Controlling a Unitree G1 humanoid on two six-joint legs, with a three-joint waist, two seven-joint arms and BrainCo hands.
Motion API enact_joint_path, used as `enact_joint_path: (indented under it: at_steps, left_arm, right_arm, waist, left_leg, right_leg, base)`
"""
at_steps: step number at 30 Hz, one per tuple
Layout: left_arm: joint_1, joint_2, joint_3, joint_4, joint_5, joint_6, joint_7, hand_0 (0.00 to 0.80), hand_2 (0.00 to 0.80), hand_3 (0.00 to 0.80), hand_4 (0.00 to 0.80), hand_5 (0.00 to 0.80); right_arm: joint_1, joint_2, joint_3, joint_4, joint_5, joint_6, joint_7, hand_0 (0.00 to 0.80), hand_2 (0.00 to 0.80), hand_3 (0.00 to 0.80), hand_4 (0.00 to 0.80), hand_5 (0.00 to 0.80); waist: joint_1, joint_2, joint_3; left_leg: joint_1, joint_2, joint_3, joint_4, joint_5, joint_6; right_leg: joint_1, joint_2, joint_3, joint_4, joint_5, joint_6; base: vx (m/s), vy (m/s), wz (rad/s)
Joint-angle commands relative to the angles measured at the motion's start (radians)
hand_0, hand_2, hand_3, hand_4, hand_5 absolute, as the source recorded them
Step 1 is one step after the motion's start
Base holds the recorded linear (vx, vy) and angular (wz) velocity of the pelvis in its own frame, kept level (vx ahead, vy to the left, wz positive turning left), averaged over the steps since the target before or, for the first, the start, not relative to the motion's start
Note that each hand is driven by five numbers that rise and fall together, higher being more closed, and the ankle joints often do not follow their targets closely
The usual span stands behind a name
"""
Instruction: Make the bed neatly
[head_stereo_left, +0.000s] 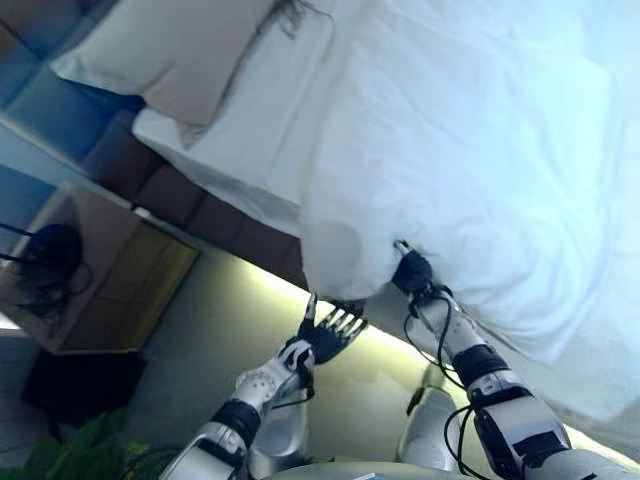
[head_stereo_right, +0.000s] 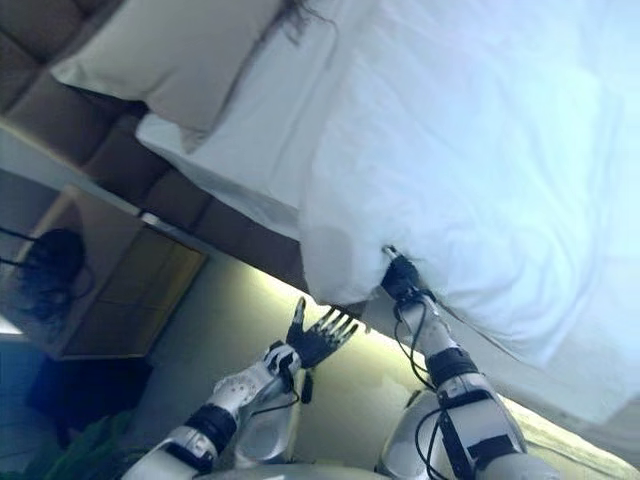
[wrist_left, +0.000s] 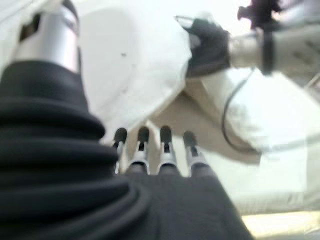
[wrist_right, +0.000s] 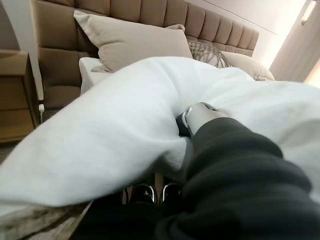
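The right hand (head_stereo_left: 412, 270) had the white duvet (head_stereo_left: 470, 150) by its edge, fingers curled into the cloth and partly buried in it, with the thumb (wrist_right: 196, 116) showing against the fabric in the right wrist view. That grip looked meant for hauling the cover across the bed (head_stereo_left: 255, 130), towards the headboard (wrist_right: 125, 12).

The left hand (head_stereo_left: 325, 333) hung just below that same duvet edge, fingers (wrist_left: 142, 145) straight and spread wide, holding nothing. It seemed poised to take a second hold beside the right hand.

The duvet itself lay over the mattress, bunched and puffed near the gripped edge, with soft folds running away from it, so not yet smooth. Beyond it towards the headboard, a strip of white sheet was left bare. A beige pillow (head_stereo_left: 170, 50) leaned at the headboard, and a wooden nightstand (head_stereo_left: 115, 270) stood beside the bed.
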Motion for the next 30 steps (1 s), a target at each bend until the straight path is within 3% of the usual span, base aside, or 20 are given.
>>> enact_joint_path:
  at_steps: [1, 7, 15, 19, 30]
  left_arm:
    - [-0.089, -0.018, -0.02, -0.019, -0.091, -0.115, -0.021, 0.0, 0.0, 0.0, 0.0, 0.0]
    - [-0.174, 0.008, 0.022, -0.094, -0.234, -0.262, -0.007, 0.0, 0.0, 0.0, 0.0, 0.0]
    - [-0.256, 0.044, 0.095, -0.102, -0.269, -0.349, 0.024, 0.0, 0.0, 0.0, 0.0, 0.0]
    - [-0.275, 0.065, 0.131, -0.082, -0.269, -0.316, 0.054, 0.0, 0.0, 0.0, 0.0, 0.0]
    - [-0.224, 0.032, 0.07, 0.001, -0.221, -0.235, 0.079, 0.0, 0.0, 0.0, 0.0, 0.0]
  right_arm:
    - [-0.078, 0.005, 0.014, -0.138, 0.04, 0.003, 0.061, 0.8, 0.8, 0.8, 0.8, 0.8]
    - [-0.106, 0.016, 0.048, -0.161, 0.049, -0.019, 0.07, 0.8, 0.8, 0.8, 0.8, 0.8]
    - [-0.145, 0.012, 0.063, -0.188, 0.085, -0.036, 0.055, 0.8, 0.8, 0.8, 0.8, 0.8]
    - [-0.135, 0.023, 0.074, -0.197, 0.093, -0.051, 0.058, 0.8, 0.8, 0.8, 0.8, 0.8]
    - [-0.139, 0.036, 0.066, -0.252, 0.116, -0.114, 0.076, 0.8, 0.8, 0.8, 0.8, 0.8]
  waist:
    - [-0.014, -0.029, 0.022]
    - [-0.013, -0.055, 0.034]
    - [-0.006, -0.085, 0.039]
    - [-0.005, -0.102, 0.038]
    - [0.03, -0.149, 0.065]
  left_leg:
    - [0.009, 0.11, -0.025, -0.094, 0.136, -0.059]
    - [-0.021, 0.124, -0.01, -0.121, 0.169, -0.065]
    - [-0.049, 0.138, 0.002, -0.15, 0.197, -0.072]
    - [-0.06, 0.143, 0.005, -0.136, 0.19, -0.074]
    - [-0.131, 0.155, -0.019, -0.104, 0.19, -0.077]
  right_leg:
    - [0.035, -0.066, 0.072, -0.071, 0.118, 0.072]
    - [0.016, -0.055, 0.068, -0.091, 0.133, 0.072]
    - [0.01, -0.045, 0.045, -0.129, 0.151, 0.072]
    - [0.01, -0.044, 0.041, -0.133, 0.15, 0.07]
    - [0.028, -0.02, -0.019, -0.182, 0.168, 0.072]
  base:
    - [-0.04, 0.025, -0.26]
    - [-0.053, -0.004, -0.2]
    - [-0.052, -0.028, -0.08]
    - [-0.006, -0.038, -0.03]
    - [-0.029, -0.111, 0.01]
